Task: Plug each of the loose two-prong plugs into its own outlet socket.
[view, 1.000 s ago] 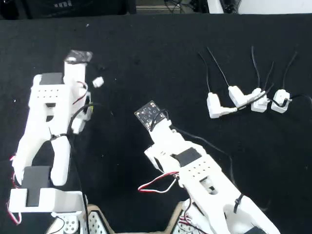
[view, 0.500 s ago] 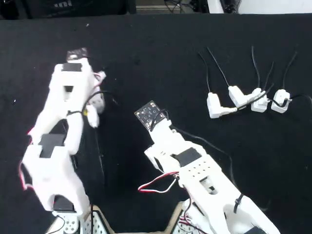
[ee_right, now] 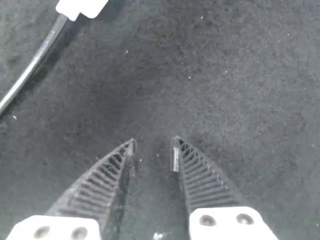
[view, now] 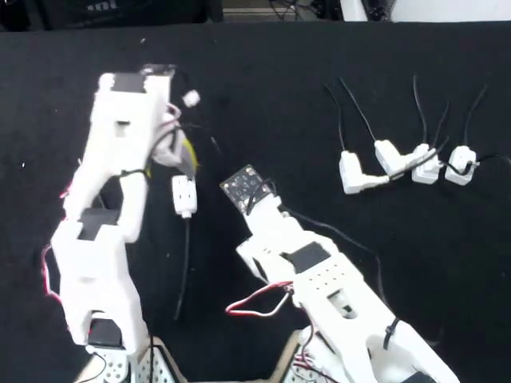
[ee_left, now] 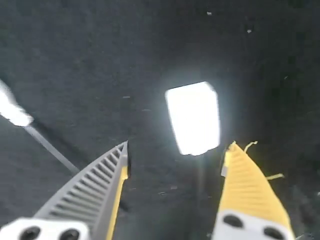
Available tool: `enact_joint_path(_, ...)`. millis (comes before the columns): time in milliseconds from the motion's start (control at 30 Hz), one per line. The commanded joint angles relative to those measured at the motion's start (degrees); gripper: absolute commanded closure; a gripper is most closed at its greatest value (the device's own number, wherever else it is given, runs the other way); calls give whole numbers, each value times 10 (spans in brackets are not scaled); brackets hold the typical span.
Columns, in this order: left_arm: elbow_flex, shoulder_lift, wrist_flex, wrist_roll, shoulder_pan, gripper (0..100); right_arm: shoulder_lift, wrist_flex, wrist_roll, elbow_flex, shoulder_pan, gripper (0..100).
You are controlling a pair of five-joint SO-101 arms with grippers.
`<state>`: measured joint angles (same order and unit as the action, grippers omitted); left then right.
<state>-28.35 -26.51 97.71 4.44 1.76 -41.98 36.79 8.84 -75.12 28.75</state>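
The left gripper (ee_left: 178, 145) has its jaws spread wide and holds nothing. A white outlet block lies on the black cloth (ee_left: 100, 50) just past the fingertips, in line with the gap and just released. A second white piece (ee_left: 11, 109) with a thin lead lies farther off to one side. In the high view the outlet block sits just beside the left arm's yellow finger, and its cord runs back toward the arm bases. The right gripper (ee_right: 153, 141) is parted only a little, with nothing between the jaws, low over bare cloth at the table's middle. Four more white connectors (view: 389, 157) with thin black leads lie in a row at the far right, well apart from both arms.
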Motion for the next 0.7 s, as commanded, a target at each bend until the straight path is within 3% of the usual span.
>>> enact_joint_path(0,-56,12,-3,130,80,698,0,-9,0,5,4,888)
enact_joint_path(100,-12,-9,-46,149,114,698,0,-9,-1,6,5,888)
enact_joint_path(333,116,-41,-18,152,88,730,0,-9,-2,7,5,888)
enact_joint_path(533,155,45,-7,149,58,744,0,-9,-2,7,4,888)
enact_joint_path(667,200,113,-16,95,23,714,0,-9,-2,8,3,888)
